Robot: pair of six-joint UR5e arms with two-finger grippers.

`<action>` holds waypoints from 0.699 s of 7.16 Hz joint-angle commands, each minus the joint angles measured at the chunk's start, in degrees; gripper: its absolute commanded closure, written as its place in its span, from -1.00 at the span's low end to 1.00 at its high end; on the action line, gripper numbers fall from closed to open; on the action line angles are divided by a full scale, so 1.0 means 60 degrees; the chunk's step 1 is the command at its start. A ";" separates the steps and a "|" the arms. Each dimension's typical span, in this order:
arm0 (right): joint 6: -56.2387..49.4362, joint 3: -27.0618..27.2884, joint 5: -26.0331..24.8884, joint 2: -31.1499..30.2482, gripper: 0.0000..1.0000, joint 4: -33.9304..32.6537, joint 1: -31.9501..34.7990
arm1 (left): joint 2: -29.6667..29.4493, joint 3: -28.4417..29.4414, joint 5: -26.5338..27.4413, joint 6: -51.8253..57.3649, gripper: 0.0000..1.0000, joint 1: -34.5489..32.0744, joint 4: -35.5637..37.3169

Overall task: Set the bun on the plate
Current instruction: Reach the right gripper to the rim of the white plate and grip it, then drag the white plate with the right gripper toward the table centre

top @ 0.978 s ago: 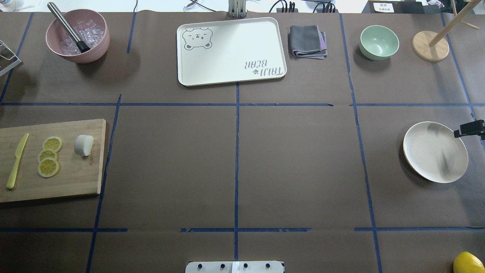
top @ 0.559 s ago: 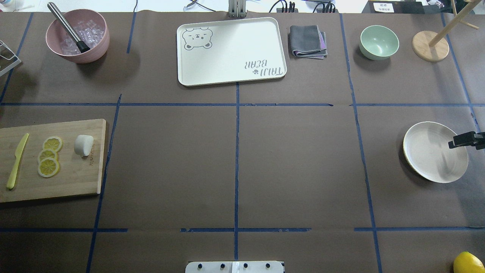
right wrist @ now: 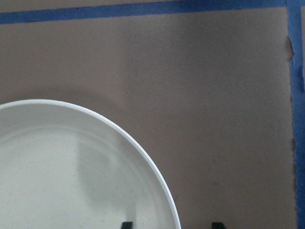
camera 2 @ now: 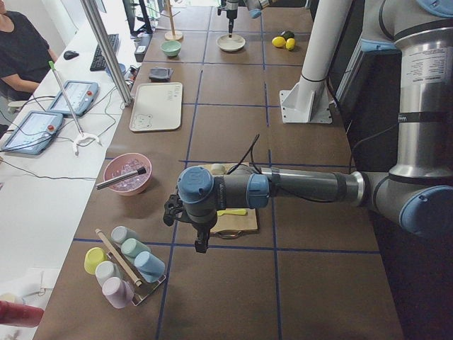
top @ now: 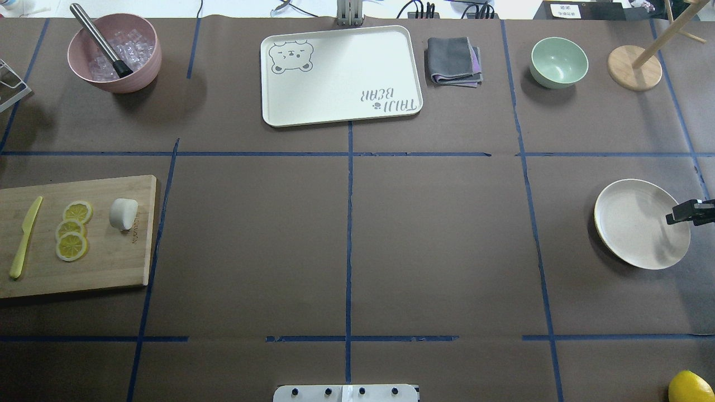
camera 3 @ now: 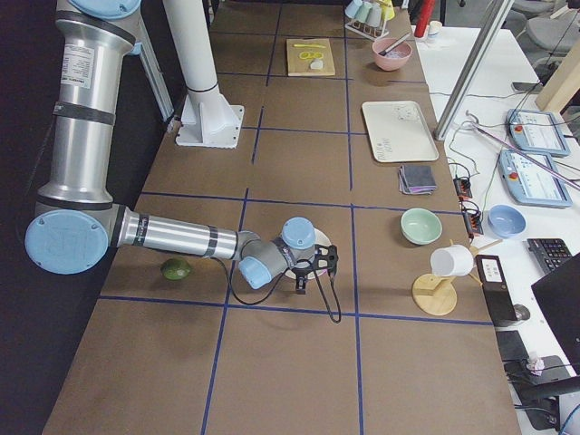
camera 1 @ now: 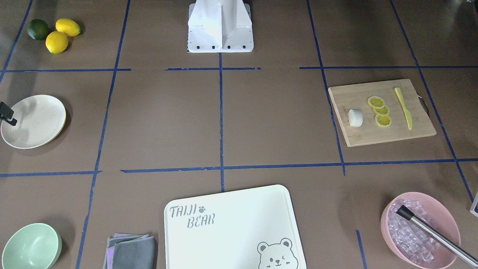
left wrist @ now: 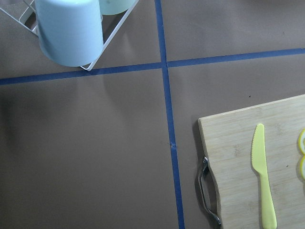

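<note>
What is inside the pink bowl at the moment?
The pink bowl holds a heap of clear ice-like cubes, with a metal rod leaning in, its black tip down among them. The cubes cover the bowl's bottom, so anything beneath them cannot be seen.

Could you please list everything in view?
bun: 1, white, on the cutting board
plate: 1, cream-white, robot's right side
cutting board: 1, wooden, robot's left side
lemon slices: 3, yellow, on the board
knife: 1, yellow-green, on the board
tray: 1, white, far centre
cloth: 1, grey, beside the tray
pink bowl: 1, pink, far left, holding ice and a tool
green bowl: 1, pale green, far right
wooden stand: 1, tan, far right
lemons: 2, yellow, near right corner
lime: 1, green, beside the lemons
cups: several, pastel, racked at left end
right gripper: 1, black, open, over the plate's rim
left gripper: 1, black, past the board's end; opening unclear
</note>
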 commanded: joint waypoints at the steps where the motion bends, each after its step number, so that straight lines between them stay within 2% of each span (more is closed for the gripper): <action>1: -0.0043 0.0009 0.0000 -0.0012 1.00 0.0000 -0.0001 | 0.0001 -0.0028 -0.0014 0.0000 -1.00 0.0000 0.0001; 3: 0.0015 0.0242 0.0217 -0.0026 1.00 0.0058 0.0014 | 0.0001 -0.0100 0.0000 0.0000 -1.00 0.0000 0.0015; 5: 0.0596 0.1468 0.0641 -0.0537 1.00 0.0335 0.0449 | 0.0015 -0.0174 0.0000 -0.0015 -1.00 0.0000 0.0015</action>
